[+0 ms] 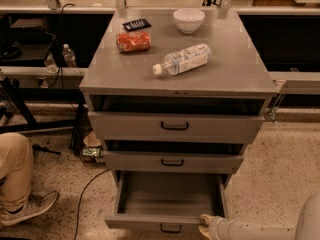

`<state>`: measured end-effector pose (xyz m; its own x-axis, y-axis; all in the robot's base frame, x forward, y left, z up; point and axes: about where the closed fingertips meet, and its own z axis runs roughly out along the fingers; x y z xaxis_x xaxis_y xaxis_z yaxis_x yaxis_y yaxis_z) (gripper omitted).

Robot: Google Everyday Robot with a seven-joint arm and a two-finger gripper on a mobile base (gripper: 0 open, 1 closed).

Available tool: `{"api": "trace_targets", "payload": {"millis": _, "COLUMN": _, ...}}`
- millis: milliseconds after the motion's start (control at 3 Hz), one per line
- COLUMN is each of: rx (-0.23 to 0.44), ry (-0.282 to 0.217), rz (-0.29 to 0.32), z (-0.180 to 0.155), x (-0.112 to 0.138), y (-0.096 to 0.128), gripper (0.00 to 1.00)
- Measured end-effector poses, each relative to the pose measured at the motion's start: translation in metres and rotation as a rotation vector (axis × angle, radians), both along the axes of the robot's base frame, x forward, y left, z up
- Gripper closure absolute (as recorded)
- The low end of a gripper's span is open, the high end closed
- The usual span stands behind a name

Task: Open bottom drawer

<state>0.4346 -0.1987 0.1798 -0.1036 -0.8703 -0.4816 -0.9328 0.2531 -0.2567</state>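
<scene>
The bottom drawer (165,196) of the grey metal cabinet (235,69) stands pulled out, its empty inside showing. Its small black loop handle (170,228) sits at the centre of the front, at the lower edge of the camera view. My gripper (206,224) is at the drawer front's right end, touching its top edge, with the white arm running off to the lower right. The mid drawer (172,161) and top drawer (175,126) stand slightly out.
On the cabinet top lie a plastic water bottle (182,59), a white bowl (189,20), a red soda can (133,41) and a black packet (136,24). A person's leg and shoe (17,184) are at the left. A cable (85,194) runs on the floor.
</scene>
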Motion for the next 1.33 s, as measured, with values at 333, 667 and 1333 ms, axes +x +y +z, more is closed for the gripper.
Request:
{"api": "trace_targets", "payload": {"millis": 333, "rx": 0.001, "ry": 0.001, "rz": 0.001, "z": -0.0006, "x": -0.0005, "y": 0.0011, "gripper": 0.28}}
{"api": "trace_targets", "payload": {"millis": 667, "rx": 0.003, "ry": 0.003, "rz": 0.002, "z": -0.0014, "x": -0.0012, "y": 0.0023, "gripper": 0.05}}
{"api": "trace_targets", "payload": {"millis": 1333, "rx": 0.005, "ry": -0.003, "rz": 0.003, "z": 0.0015, "x": 0.0000, "y": 0.0023, "gripper": 0.00}}
